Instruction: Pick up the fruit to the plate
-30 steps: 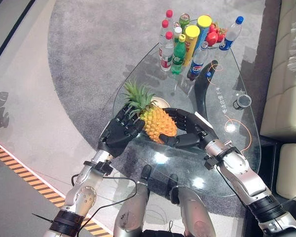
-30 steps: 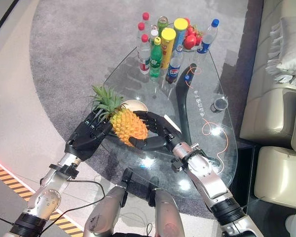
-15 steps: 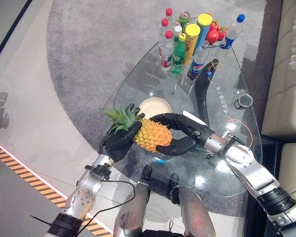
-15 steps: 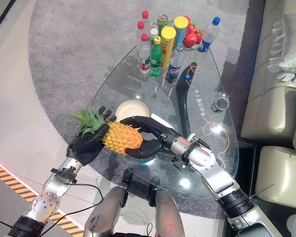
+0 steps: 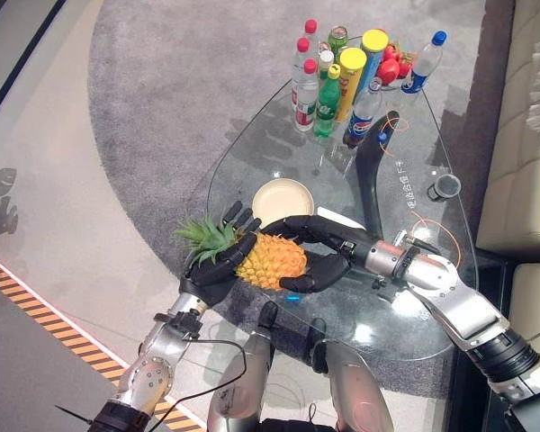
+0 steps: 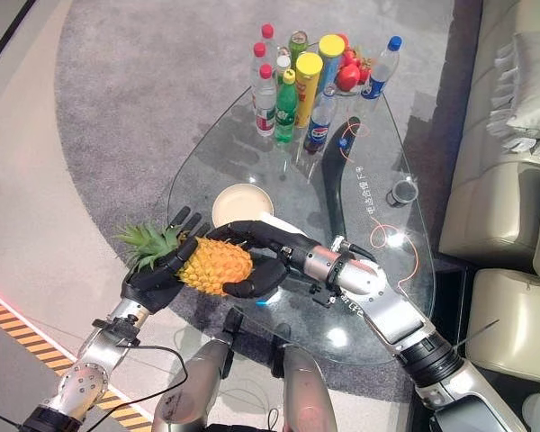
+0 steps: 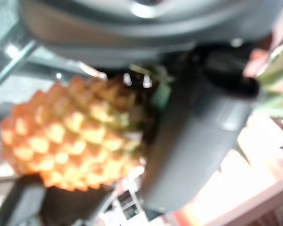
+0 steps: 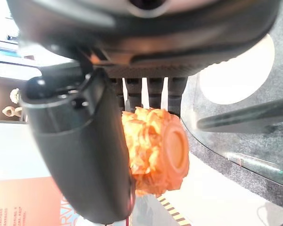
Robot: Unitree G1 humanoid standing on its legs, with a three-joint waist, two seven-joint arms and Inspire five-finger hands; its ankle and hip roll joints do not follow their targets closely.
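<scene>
pineapple (image 5: 268, 260) (on its side), right hand clasping, left hand open

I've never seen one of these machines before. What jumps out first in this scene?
The pineapple, lying sideways between the left robot hand and the right robot hand at the near edge of the glass table. Just beyond it sits an empty plate, with bottles clustered at the far end.

Pineapple (image 5: 268, 261) between two robot hands

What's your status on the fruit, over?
Left hand open, right hand shut on pineapple, held sideways off the table's near edge. Plate empty on the glass table. Path clear.
</scene>
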